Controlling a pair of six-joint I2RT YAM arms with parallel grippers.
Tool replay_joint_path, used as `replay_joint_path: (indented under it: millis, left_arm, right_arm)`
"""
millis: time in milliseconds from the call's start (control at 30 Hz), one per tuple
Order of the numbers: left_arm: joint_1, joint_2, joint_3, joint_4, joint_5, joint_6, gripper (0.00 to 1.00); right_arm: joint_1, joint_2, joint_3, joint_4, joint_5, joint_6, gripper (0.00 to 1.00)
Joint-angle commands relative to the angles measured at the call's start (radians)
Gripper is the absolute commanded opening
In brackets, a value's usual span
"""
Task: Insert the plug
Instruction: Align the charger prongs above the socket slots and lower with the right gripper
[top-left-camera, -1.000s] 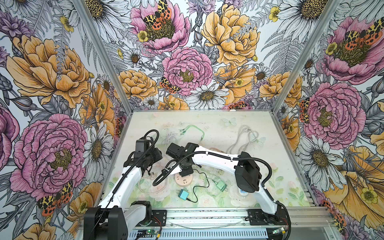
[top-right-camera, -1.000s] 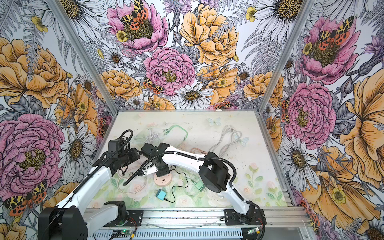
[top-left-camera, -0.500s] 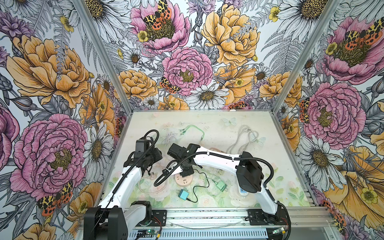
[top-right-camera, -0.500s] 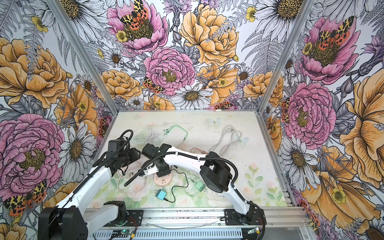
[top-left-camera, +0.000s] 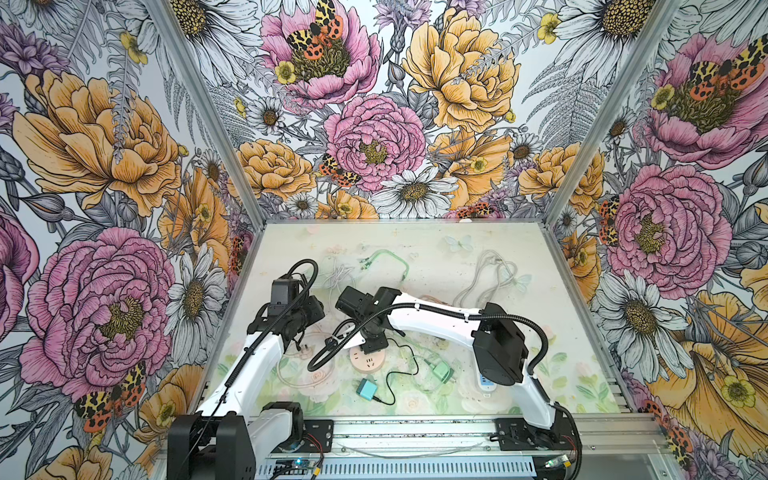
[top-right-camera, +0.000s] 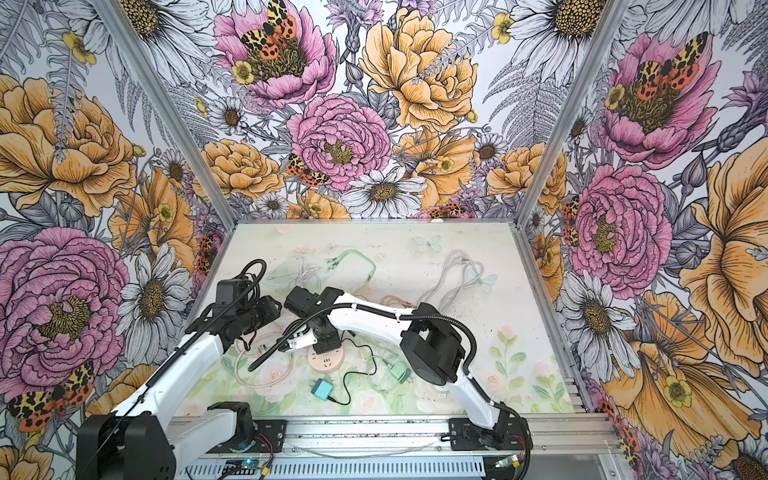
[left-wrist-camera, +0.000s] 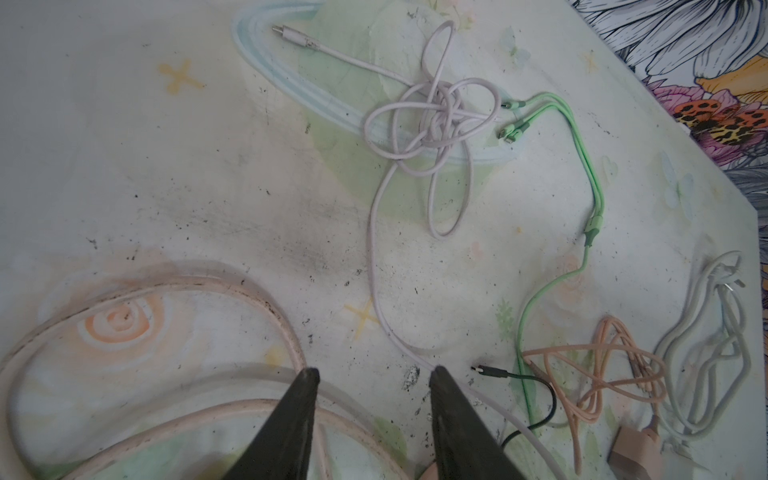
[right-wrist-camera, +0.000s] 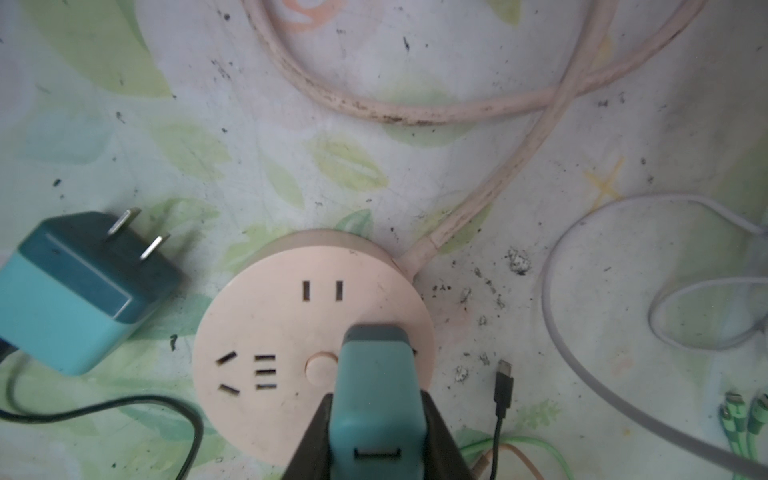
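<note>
A round pink socket (right-wrist-camera: 291, 332) lies on the mat and shows in both top views (top-left-camera: 366, 360) (top-right-camera: 325, 358). My right gripper (right-wrist-camera: 376, 397) is shut on a teal plug (right-wrist-camera: 376, 374), which stands on the socket's face beside the round button. Its prongs are hidden, so I cannot tell whether they sit in slots. In both top views the right gripper (top-left-camera: 374, 341) (top-right-camera: 328, 338) covers this plug. My left gripper (left-wrist-camera: 372, 372) is open and holds nothing, hovering over the socket's pink cord (left-wrist-camera: 166, 286), left of the socket (top-left-camera: 298, 338).
A second teal charger (right-wrist-camera: 75, 291) (top-left-camera: 366, 390) lies on its side beside the socket. A black USB-C lead (right-wrist-camera: 503, 386) lies near it, and a green charger (top-left-camera: 441, 371) sits further right. White (left-wrist-camera: 432, 120), green (left-wrist-camera: 590, 174), orange (left-wrist-camera: 598, 374) and grey (top-left-camera: 486, 278) cables lie toward the back.
</note>
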Motion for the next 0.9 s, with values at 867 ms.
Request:
replay_joint_path:
  millis: [867]
  left_arm:
    - [-0.003,-0.053,-0.021,0.002,0.021,0.009,0.47]
  right_arm:
    - [-0.017,-0.008,-0.136,0.043,0.088,0.034,0.41]
